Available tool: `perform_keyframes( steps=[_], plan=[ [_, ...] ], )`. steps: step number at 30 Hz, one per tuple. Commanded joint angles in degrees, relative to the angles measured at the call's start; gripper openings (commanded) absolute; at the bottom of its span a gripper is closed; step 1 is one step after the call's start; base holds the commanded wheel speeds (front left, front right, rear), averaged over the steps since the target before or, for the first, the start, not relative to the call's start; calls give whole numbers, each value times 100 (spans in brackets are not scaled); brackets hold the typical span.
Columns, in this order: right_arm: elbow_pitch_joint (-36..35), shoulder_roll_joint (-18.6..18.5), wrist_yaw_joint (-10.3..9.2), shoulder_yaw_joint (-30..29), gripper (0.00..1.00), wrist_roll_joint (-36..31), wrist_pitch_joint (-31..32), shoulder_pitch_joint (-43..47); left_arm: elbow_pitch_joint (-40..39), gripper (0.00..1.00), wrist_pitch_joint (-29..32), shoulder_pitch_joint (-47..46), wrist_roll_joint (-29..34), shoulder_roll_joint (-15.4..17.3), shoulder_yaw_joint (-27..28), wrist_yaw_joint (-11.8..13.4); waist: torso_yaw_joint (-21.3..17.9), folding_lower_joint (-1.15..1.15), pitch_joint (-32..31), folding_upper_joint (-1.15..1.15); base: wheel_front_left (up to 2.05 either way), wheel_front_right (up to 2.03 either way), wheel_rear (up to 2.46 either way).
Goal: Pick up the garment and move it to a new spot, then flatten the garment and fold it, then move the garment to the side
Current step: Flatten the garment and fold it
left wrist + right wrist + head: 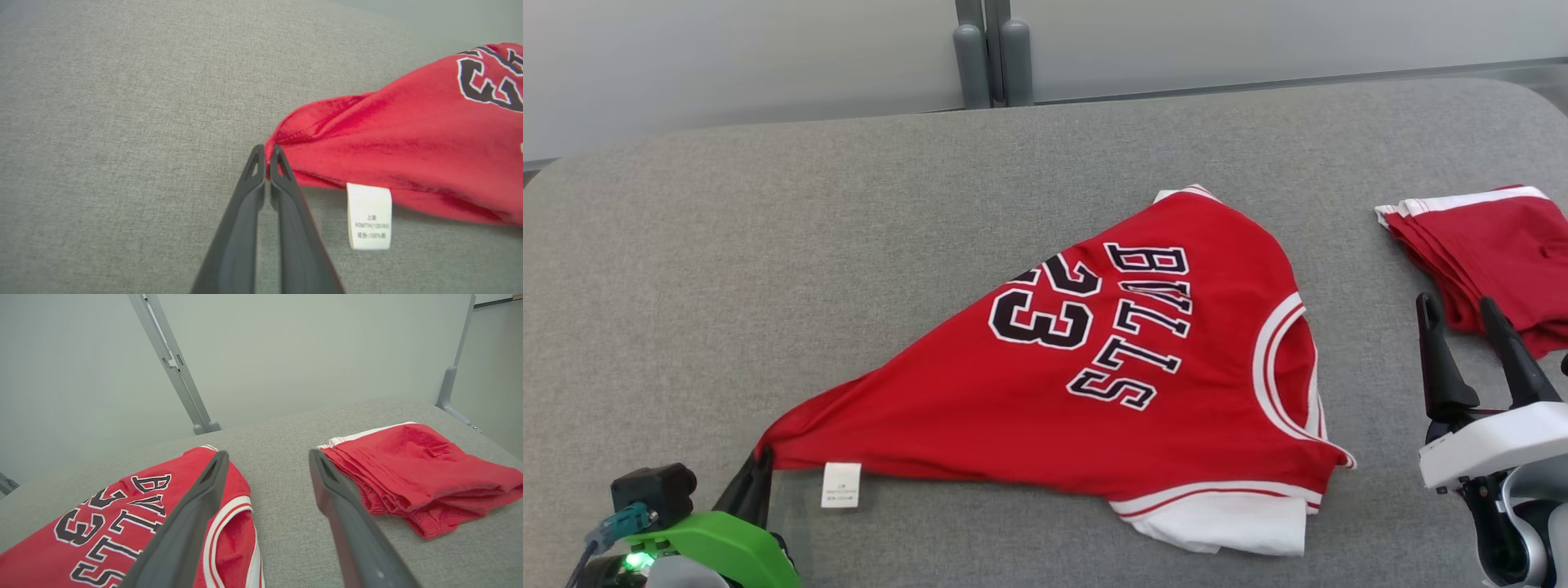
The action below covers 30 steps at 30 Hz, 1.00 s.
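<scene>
Both jaws of my left gripper pinch one corner of the red jersey; my right gripper stands spread.

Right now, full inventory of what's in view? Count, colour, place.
red fabric jersey with black BULLS 23 lettering: 1, red with white trim, mid-table
white care label: 1, white, on jersey's near-left edge
folded red cloth stack: 1 stack, red with white trim, table's right side
grey fabric-covered table: 1, grey, under everything
grey metal posts: cluster, grey, behind table's far edge
left gripper: 1, dark fingers, shut on jersey's near-left corner
right gripper: 1, dark fingers, open, empty, beside the stack
</scene>
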Motion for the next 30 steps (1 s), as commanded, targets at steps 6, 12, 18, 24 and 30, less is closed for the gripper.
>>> perform_keyframes(
  steps=[6,12,18,24,30],
  plan=[
    [-29,-79,-2,74,100,27,127,-117,227,100,97,-10,137,74,-124,-51,74,0,41,0,0,0,0],
    [194,-160,-2,248,100,115,379,-85,192,100,-99,-70,249,22,-5,25,150,0,9,0,0,0,0],
    [656,-238,-2,418,100,265,972,-276,-617,100,-234,-42,650,119,195,492,325,0,-9,0,0,0,0],
    [1477,-152,-1,457,100,345,2056,-569,-1266,100,-260,-143,968,89,249,663,520,0,22,0,0,0,0],
    [1948,106,-1,200,100,142,2492,-757,-1268,100,-229,-76,956,-61,100,568,722,0,51,0,0,0,0]
  ],
)
